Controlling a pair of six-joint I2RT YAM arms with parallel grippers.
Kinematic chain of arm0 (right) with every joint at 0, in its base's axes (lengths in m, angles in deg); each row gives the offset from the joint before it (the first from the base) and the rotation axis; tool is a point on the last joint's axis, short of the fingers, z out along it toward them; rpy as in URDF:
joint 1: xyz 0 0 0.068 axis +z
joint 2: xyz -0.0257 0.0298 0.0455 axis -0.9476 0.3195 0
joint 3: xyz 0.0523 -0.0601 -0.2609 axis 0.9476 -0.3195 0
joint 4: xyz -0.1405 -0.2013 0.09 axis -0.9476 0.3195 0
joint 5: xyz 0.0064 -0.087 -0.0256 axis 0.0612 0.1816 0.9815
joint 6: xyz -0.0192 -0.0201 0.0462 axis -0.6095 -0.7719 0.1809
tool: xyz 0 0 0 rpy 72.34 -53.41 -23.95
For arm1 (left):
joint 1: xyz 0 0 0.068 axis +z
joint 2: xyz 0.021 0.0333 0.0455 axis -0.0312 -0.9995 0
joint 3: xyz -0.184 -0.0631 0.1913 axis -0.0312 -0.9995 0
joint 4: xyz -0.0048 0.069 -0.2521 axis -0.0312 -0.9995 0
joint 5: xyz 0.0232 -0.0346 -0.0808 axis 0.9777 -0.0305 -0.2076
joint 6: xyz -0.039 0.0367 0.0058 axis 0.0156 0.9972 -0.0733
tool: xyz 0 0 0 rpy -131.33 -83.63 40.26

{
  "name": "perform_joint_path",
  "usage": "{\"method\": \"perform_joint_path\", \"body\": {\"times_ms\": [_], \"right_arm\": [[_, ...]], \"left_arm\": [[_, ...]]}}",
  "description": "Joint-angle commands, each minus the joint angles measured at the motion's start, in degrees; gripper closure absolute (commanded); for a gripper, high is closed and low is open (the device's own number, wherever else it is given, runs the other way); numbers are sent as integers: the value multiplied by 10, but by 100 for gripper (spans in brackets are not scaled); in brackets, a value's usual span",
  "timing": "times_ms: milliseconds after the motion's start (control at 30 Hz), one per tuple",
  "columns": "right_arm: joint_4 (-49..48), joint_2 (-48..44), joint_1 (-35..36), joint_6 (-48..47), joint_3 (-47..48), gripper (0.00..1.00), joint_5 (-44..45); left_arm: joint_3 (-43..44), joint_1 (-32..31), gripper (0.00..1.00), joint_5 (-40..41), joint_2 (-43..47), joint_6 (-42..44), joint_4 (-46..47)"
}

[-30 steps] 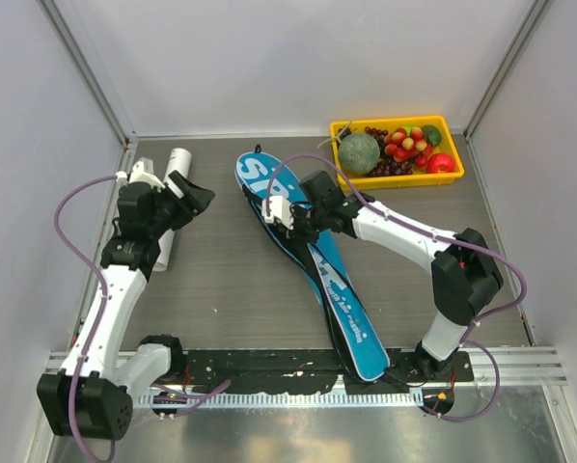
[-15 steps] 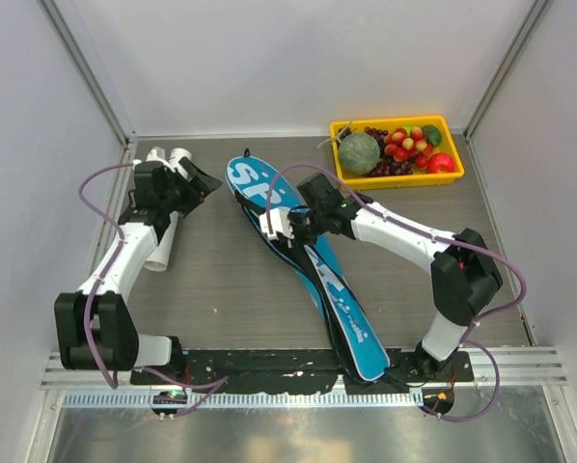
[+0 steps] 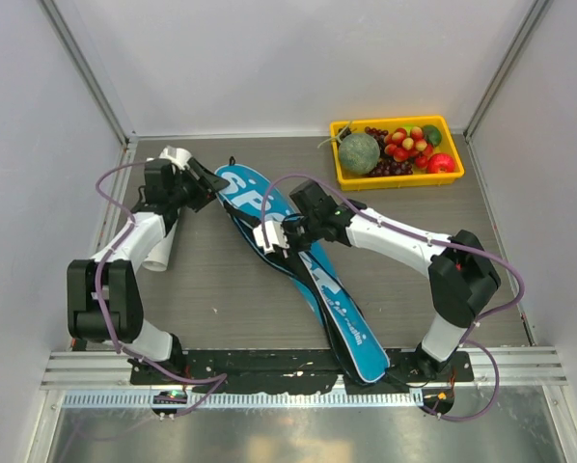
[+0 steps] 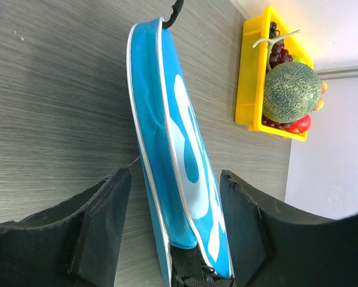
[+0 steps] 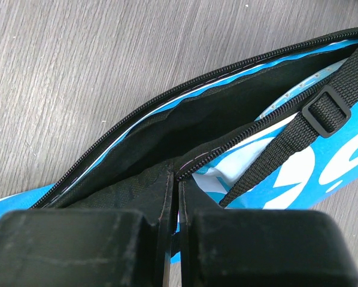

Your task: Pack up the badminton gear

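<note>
White tube (image 3: 160, 253) lies along the table's (image 3: 221, 289) left edge, under the left arm; left gripper (image 4: 172, 179) has fingers spread either side of the blue bag's (image 3: 339, 307) rounded head end, not gripping. Bag runs diagonally from far-centre to near edge, zip partly open, right gripper (image 5: 174, 179) fingers pressed together, pinching the zip edge; yellow fruit tray (image 3: 401, 179) in far-right corner
</note>
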Motion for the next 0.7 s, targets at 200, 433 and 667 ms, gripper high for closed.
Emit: {"method": "perform_joint_path", "body": {"times_ms": [200,433,667], "right_arm": [[12,-33,8,-56,34,95,-4],[-31,-40,-30,-28,46,87,-5],[-63,-25,-36,-19,57,82,10]], "left_arm": [[12,6,83,-26,11,-18,15],[-50,7,100,-2,95,-39,12],[-121,7,100,39,154,-91,22]]}}
